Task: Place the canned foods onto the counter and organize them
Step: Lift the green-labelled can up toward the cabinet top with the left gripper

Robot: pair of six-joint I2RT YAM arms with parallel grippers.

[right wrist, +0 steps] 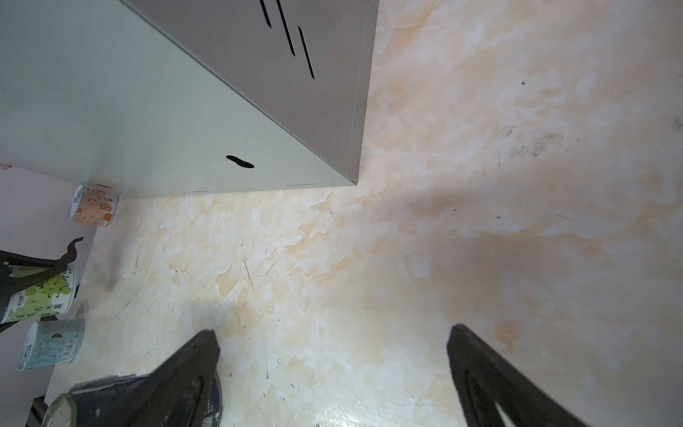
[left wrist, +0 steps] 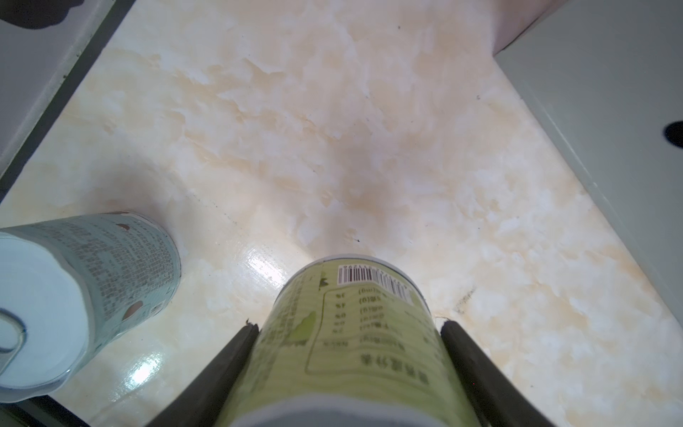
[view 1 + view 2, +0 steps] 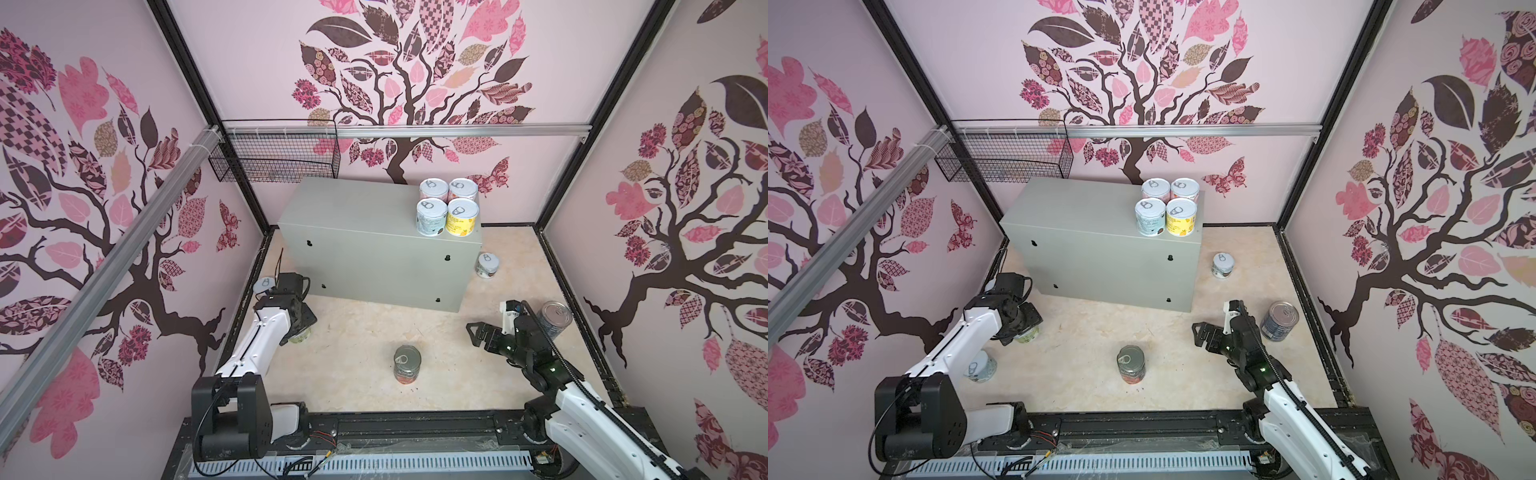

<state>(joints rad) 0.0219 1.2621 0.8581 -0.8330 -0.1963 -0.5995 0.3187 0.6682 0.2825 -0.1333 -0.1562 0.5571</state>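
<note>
here the green can (image 2: pixel 347 344) shows a barcoded label.

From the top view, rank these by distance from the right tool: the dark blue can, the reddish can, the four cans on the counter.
1. Dark blue can, just right of the open right tool.
2. Reddish can, on the floor to its left.
3. Four cans, up on the counter, far back.

Top views overhead, whole scene; wrist views near floor (image 2: pixel 332 129).
</note>
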